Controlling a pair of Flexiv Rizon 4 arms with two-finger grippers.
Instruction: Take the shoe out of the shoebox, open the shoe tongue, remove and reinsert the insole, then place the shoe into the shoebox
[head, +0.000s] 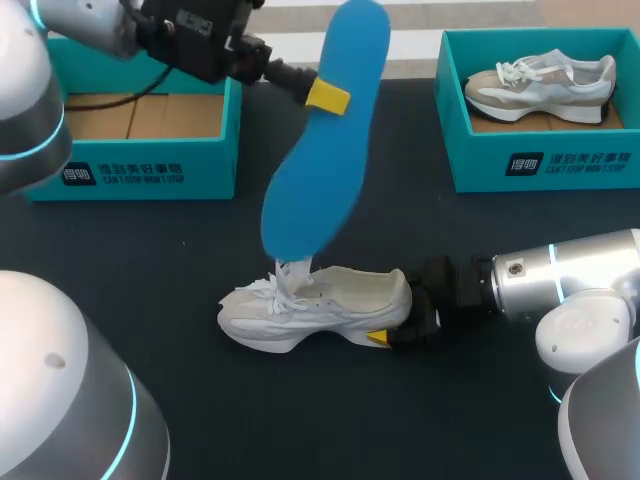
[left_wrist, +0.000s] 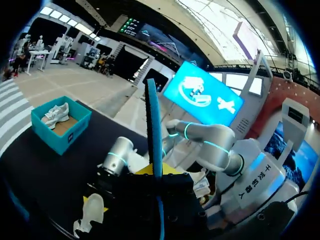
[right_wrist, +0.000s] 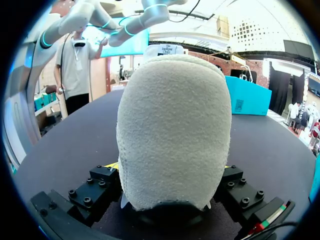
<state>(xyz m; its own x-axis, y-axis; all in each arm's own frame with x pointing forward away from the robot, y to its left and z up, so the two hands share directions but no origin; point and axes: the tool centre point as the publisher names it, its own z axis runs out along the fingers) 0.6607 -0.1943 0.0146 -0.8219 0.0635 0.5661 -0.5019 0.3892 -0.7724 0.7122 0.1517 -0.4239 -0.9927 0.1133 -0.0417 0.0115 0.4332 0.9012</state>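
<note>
A white shoe (head: 310, 305) stands upright on the dark table, toe towards my left side and tongue lifted. My right gripper (head: 402, 322) is shut on its heel, one finger on each side. That fuzzy heel (right_wrist: 175, 120) fills the right wrist view between the fingers of the right gripper (right_wrist: 170, 202). My left gripper (head: 322, 92) is shut on a blue insole (head: 325, 140), which hangs upright over the shoe's opening with its lower end just above the tongue. From the left wrist view the insole (left_wrist: 153, 125) shows edge-on, rising out of the left gripper (left_wrist: 157, 172).
A teal shoebox (head: 150, 175) with a bare cardboard floor stands at the back left. A second teal box (head: 540, 160) at the back right holds another shoe (head: 540, 85). Bare table lies in front of the shoe.
</note>
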